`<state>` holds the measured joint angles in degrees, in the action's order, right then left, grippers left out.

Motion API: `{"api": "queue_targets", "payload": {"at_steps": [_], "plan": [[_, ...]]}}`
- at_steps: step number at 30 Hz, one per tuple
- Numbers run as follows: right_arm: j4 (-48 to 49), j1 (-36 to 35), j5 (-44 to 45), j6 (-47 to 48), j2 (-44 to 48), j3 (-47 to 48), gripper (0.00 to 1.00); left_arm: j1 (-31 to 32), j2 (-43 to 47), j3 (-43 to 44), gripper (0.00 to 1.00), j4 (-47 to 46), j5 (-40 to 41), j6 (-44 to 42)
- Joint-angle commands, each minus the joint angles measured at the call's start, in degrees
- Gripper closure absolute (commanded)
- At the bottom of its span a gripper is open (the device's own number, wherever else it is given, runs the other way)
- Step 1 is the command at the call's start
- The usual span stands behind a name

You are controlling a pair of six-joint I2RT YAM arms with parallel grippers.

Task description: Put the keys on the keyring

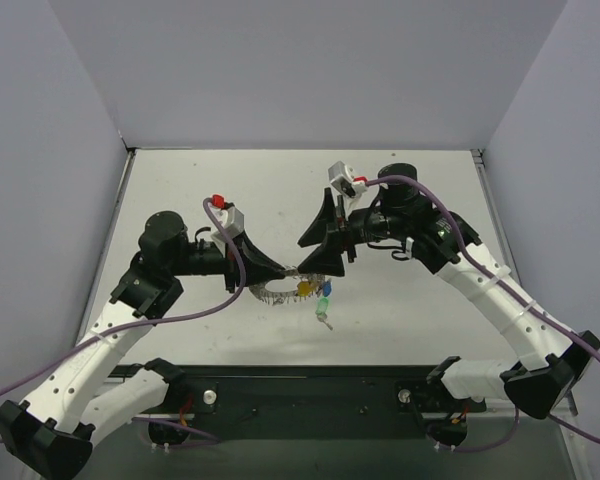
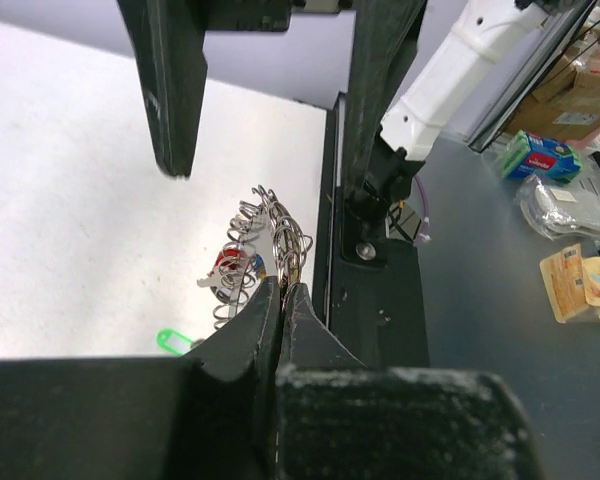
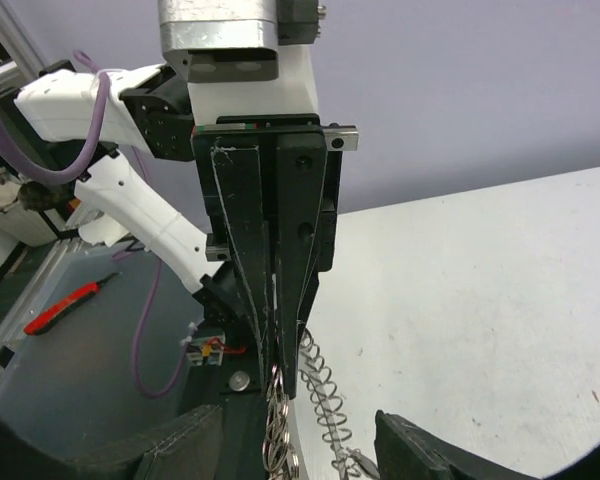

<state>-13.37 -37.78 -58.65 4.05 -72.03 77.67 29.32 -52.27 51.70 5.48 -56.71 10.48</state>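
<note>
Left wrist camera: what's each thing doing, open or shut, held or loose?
Left gripper: shut on the silvery coil-rimmed metal keyring.
Right gripper: open, holding nothing.
Keyring: pinched at its rim.
Tiny green-headed key: hanging from the keyring.
Tiny red-headed key: among the keyring's coils.

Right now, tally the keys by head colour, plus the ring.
yellow key: 1
green key: 1
blue key: 1
red key: 1
keyring: 1
Total: 5

Keyring (image 1: pixel 277 292) at left jaws' tip; keys (image 1: pixel 325 300) just right of it, before right jaws.
</note>
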Motion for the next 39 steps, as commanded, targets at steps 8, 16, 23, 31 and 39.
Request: {"api": "queue_targets", "payload": {"at_steps": [8,16,23,31,39], "plan": [[4.05,-1.51,-4.45,-1.59,-2.59,0.64,0.58,0.3,1.56,0.42,1.0,-14.17,-0.07,4.46],[3.26,-1.6,-6.03,-1.24,-3.47,0.73,1.0,0.3,2.26,0.15,1.0,-16.46,0.37,5.25],[2.29,-1.42,-7.26,0.51,-2.76,0.64,1.0,0.12,2.35,6.38,0.58,-5.93,3.0,0.25],[-2.97,-1.42,-9.46,4.55,-3.29,1.96,1.0,0.21,-4.5,21.4,0.4,18.23,2.74,-9.15],[-12.64,-1.51,-11.04,10.79,-4.7,5.12,1.0,1.88,-17.41,38.98,0.5,48.91,1.77,-25.67]]}}
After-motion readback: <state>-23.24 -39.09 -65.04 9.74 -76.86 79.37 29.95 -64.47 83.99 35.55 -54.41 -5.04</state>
